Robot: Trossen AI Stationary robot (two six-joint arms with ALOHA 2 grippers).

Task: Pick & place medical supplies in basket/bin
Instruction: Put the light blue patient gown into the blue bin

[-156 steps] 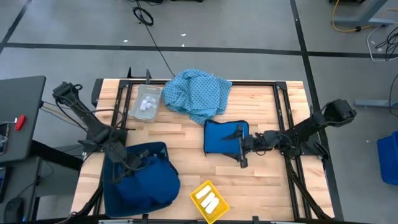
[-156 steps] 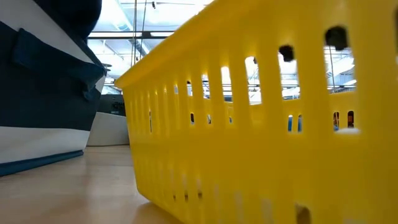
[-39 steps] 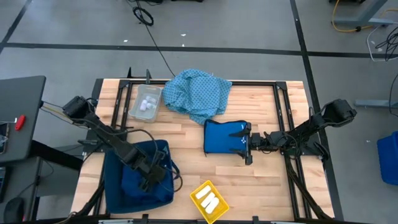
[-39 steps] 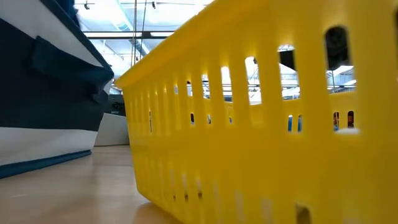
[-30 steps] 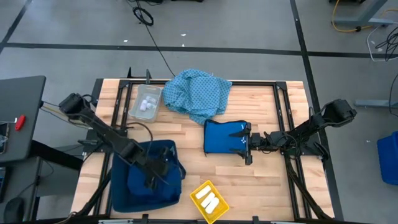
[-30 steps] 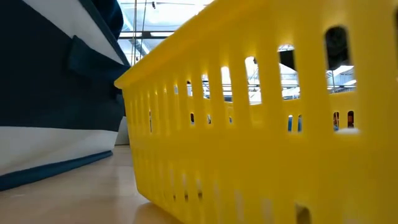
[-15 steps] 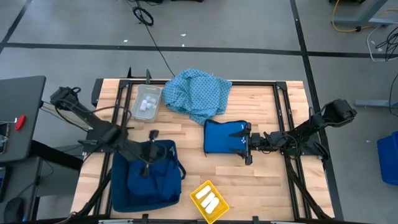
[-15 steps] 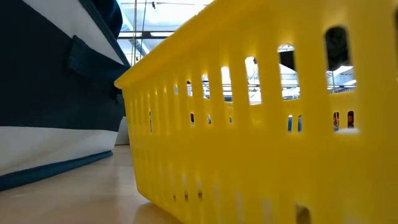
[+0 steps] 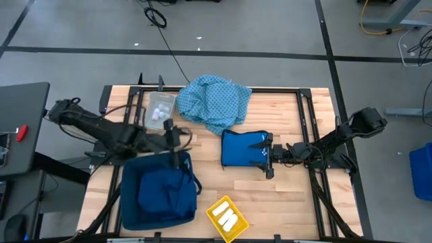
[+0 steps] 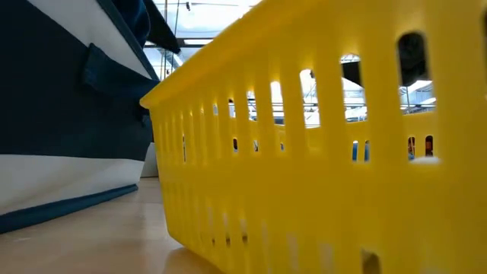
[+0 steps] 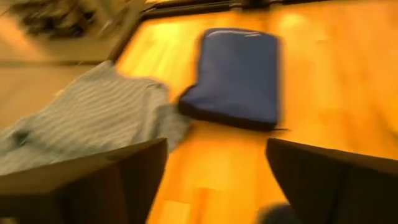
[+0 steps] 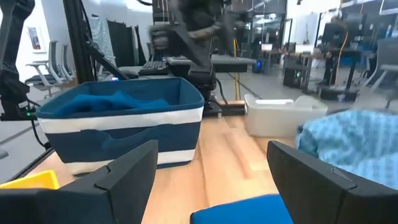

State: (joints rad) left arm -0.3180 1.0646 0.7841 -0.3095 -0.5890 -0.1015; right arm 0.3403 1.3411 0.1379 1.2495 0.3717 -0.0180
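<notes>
The light-blue dotted cloth (image 9: pixel 214 101) lies bunched at the table's far middle. Left of it stands a clear tray (image 9: pixel 158 111) holding small white rolls. My left gripper (image 9: pixel 174 135) hangs open above the table, between the tray and the navy bin (image 9: pixel 158 192), with nothing between its fingers (image 11: pixel 214 149). My right gripper (image 9: pixel 268 156) is open and level at the right edge of the bright blue pouch (image 9: pixel 243 148). The yellow basket (image 9: pixel 226 217) stands at the near edge with white packets in it. My right gripper stands with both fingers above the pouch's right part (image 12: pixel 242 211). Whether a finger touches the pouch I cannot tell.
The navy bin with a white band (image 12: pixel 124 124) fills the near left. The yellow basket (image 10: pixel 319 152) stands right in front of the low camera. Bare wood lies between the pouch and the bin and at the far right.
My left gripper has risen out of the navy bin and gone toward the table's far edge, turning toward the cloth and the pouch, and its fingers have opened. The bin has shifted a little to the right. My right arm has moved a little.
</notes>
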